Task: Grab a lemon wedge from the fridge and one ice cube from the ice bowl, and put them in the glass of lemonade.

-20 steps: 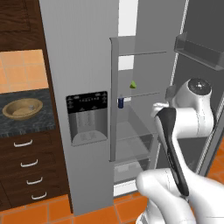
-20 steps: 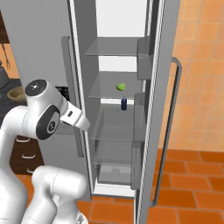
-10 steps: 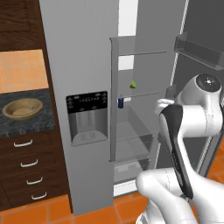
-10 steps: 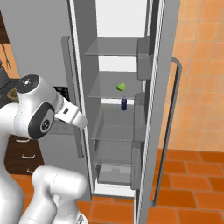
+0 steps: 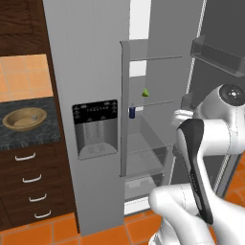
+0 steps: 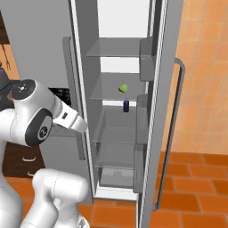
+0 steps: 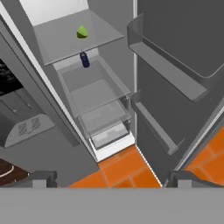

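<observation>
On a glass shelf of the open fridge point(image 5: 95, 57) sits one tiny yellow-green lemon wedge point(image 5: 145, 92); one dark bottle point(image 5: 132, 112) below. Gripper point(image 7: 107, 179) released, empty. One ice bowl point(image 5: 25, 118) on the counter.

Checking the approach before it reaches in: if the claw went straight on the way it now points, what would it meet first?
Probably the fridge's lower drawers just inside the open door, not the lemon wedge up on its glass shelf; depth is unclear.
</observation>
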